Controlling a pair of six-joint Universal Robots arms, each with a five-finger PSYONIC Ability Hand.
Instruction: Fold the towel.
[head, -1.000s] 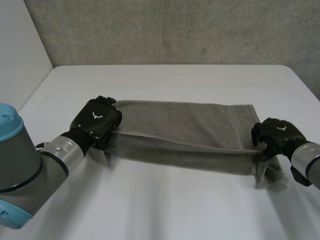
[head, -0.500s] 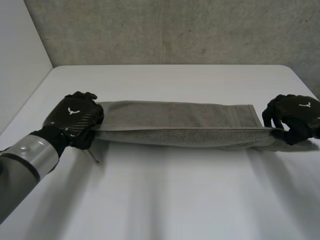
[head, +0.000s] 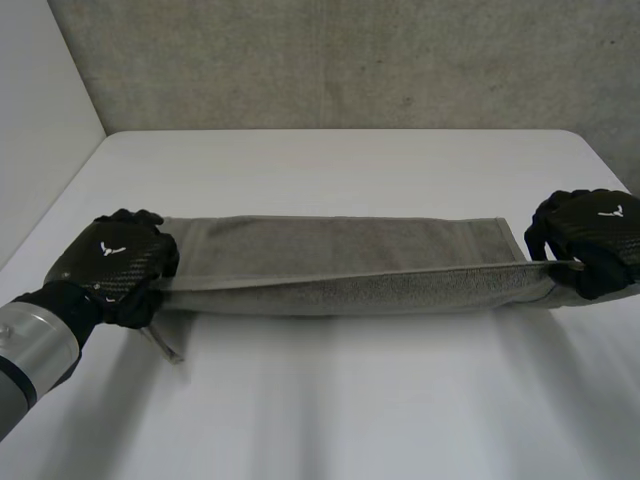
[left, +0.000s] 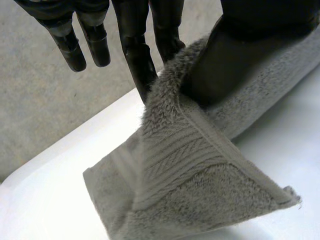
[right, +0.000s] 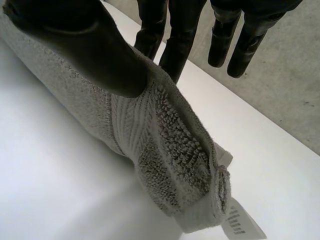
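The black left hand (head: 112, 262) pinches the left end of the long grey terry towel (head: 340, 262) between thumb and fingers. The black right hand (head: 585, 238) clamps the right end the same way. The towel hangs taut between them, just over the white table (head: 330, 410), its far layer lying flat and its near edge lifted.

Each grip takes only a small bite of the end, so more stretch could pull the pile out of a pinch and drop that end. A loose corner (head: 166, 346) also hangs below the left hand and may land out of line.

Compared with half a second ago, the left hand is further left and nearer, the right hand has hardly moved, and more of the far layer shows.
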